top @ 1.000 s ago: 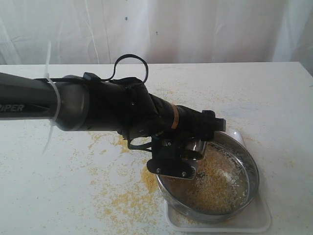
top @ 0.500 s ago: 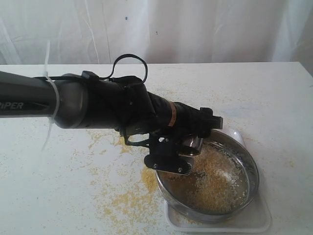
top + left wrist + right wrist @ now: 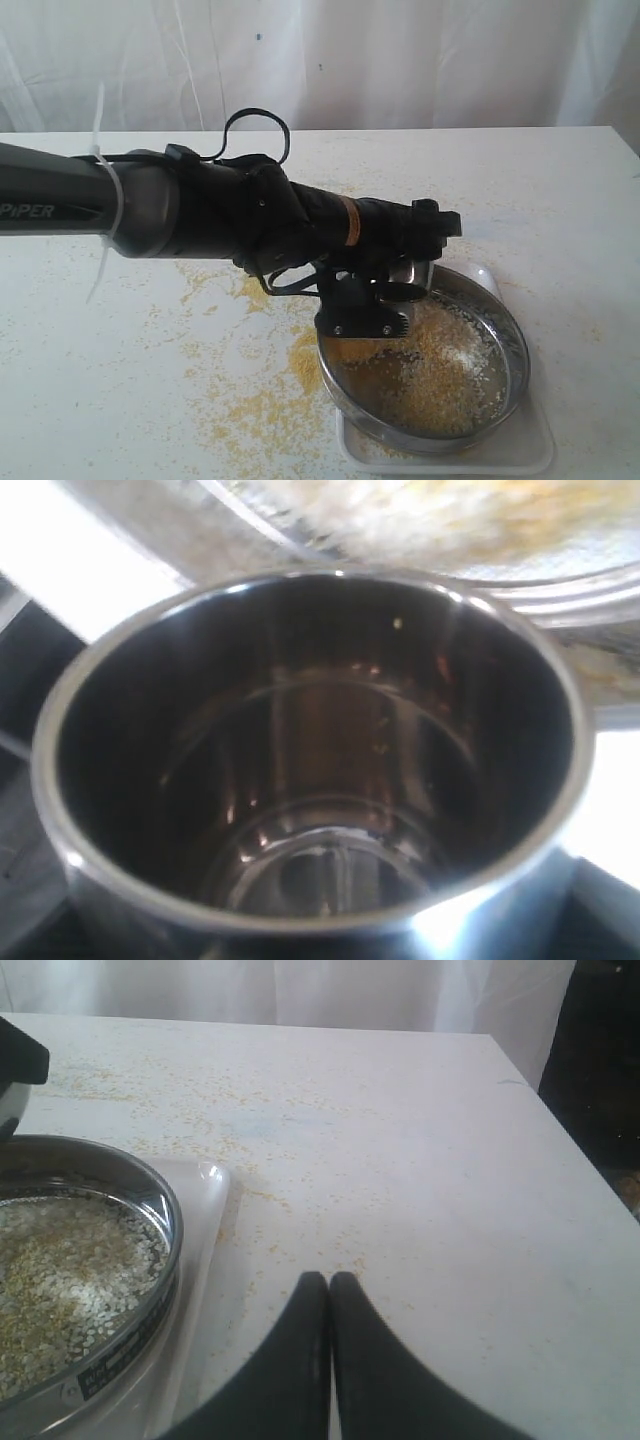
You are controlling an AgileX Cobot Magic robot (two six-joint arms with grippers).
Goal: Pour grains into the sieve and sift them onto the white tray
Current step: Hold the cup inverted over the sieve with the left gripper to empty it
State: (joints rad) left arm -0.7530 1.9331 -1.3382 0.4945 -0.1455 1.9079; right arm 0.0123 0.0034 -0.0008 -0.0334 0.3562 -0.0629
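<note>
My left gripper (image 3: 408, 280) grips a small shiny steel cup (image 3: 417, 271), held tipped on its side over the far-left edge of the sieve (image 3: 516, 345). The left wrist view looks straight into the cup (image 3: 300, 760); it holds only a few stuck grains. The sieve is a wide steel ring resting on the white tray (image 3: 525, 450). Yellow and whitish grains (image 3: 440, 365) cover its mesh. My right gripper (image 3: 329, 1282) is shut and empty, low over the table beside the tray (image 3: 205, 1220) and sieve (image 3: 160, 1250). It lies outside the exterior view.
Spilled yellow grains (image 3: 265, 405) are strewn over the white table left of the tray, with finer scatter (image 3: 250, 1140) behind it. The left arm (image 3: 150, 210) stretches across the table from the left. The table's right edge (image 3: 580, 1170) is close to the right gripper.
The left gripper has lifted the tipped cup slightly up and toward the sieve's far rim while turning at the wrist. The sieve and tray have stayed put.
</note>
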